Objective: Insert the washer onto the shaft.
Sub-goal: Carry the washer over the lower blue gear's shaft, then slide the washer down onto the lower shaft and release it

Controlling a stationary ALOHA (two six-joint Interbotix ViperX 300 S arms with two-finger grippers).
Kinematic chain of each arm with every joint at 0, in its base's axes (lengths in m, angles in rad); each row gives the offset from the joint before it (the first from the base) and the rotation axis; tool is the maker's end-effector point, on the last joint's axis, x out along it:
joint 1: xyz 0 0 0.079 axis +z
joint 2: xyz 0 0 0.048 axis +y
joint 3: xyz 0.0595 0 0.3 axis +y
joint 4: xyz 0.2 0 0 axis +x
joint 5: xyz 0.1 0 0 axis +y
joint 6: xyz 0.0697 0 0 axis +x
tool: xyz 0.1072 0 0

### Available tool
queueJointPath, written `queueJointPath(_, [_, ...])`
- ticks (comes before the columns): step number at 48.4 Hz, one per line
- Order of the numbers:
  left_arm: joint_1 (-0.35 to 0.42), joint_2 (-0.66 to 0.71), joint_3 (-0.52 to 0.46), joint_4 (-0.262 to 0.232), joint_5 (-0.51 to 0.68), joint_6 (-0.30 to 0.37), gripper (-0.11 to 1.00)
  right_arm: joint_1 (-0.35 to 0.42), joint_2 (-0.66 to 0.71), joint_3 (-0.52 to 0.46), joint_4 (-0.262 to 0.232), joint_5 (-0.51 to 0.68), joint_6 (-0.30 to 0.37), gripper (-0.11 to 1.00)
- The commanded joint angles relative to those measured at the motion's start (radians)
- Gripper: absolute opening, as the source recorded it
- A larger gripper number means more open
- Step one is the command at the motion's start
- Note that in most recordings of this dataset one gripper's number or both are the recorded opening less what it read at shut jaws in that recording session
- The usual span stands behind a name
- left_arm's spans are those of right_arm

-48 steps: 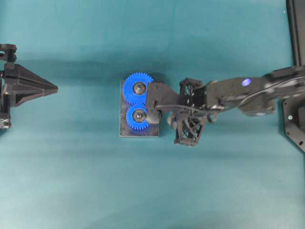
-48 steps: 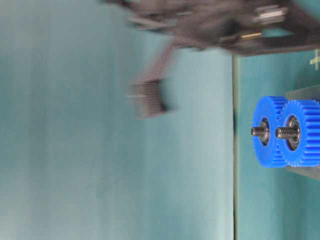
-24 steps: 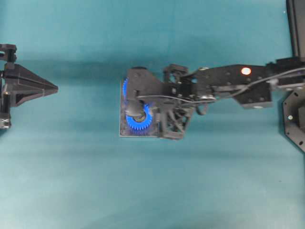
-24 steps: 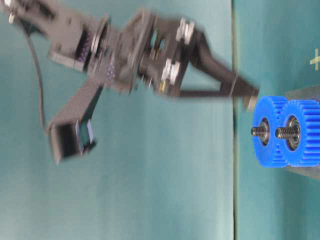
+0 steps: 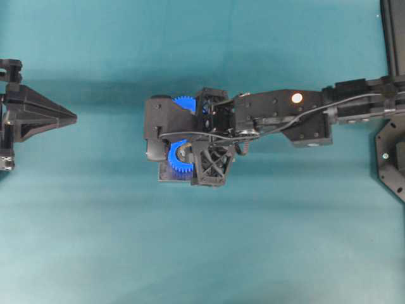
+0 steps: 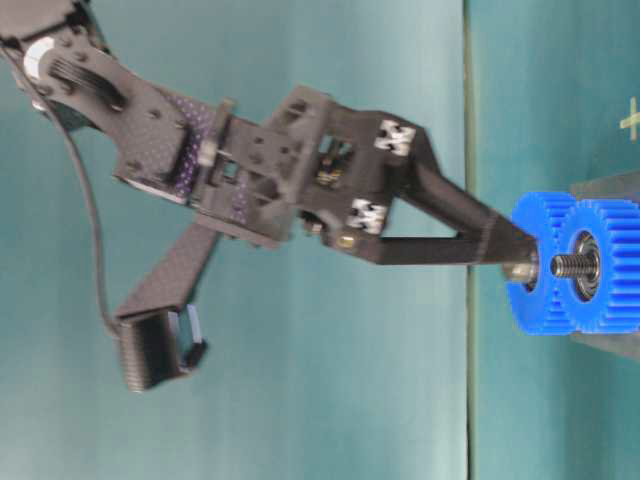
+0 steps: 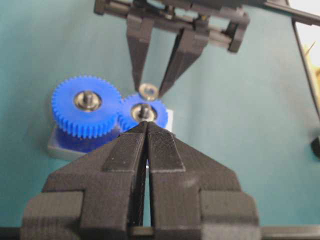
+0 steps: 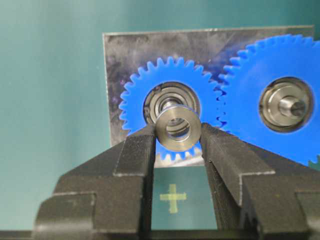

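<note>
My right gripper point(image 8: 178, 132) is shut on the washer point(image 8: 178, 128), a small metal ring pinched at its fingertips. The washer point(image 6: 519, 271) hangs just above the shaft point(image 7: 144, 108) of the small blue gear point(image 8: 137, 97), roughly in line with it; I cannot tell whether they touch. The large blue gear point(image 8: 255, 70) meshes beside it and carries its own bare shaft point(image 8: 293, 106). From the left wrist, the washer point(image 7: 148, 91) sits between the right fingers point(image 7: 137, 55). My left gripper point(image 5: 71, 117) rests shut and empty at the far left, well away from the gears.
Both gears stand on a grey metal base plate point(image 8: 112, 55) in the middle of the teal mat. The right arm point(image 5: 278, 117) reaches in from the right, its wrist camera over the gears. A yellow cross point(image 8: 173, 196) marks the mat. Black hardware point(image 5: 392, 164) lines the right edge.
My right gripper has swung left over the gears and come up, bringing the washer to the small gear's shaft. The left gripper has not moved.
</note>
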Motion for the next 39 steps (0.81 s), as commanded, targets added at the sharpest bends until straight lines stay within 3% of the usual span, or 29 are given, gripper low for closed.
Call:
queueJointPath(1, [0.002, 0.003, -0.011, 0.002, -0.005, 0.000, 0.00, 0.006, -0.015, -0.021, -0.002, -0.006, -0.011, 0.32])
queueJointPath(39, [0.002, 0.003, -0.011, 0.003, -0.005, 0.000, 0.00, 0.005, 0.014, -0.023, -0.002, -0.026, -0.011, 0.32])
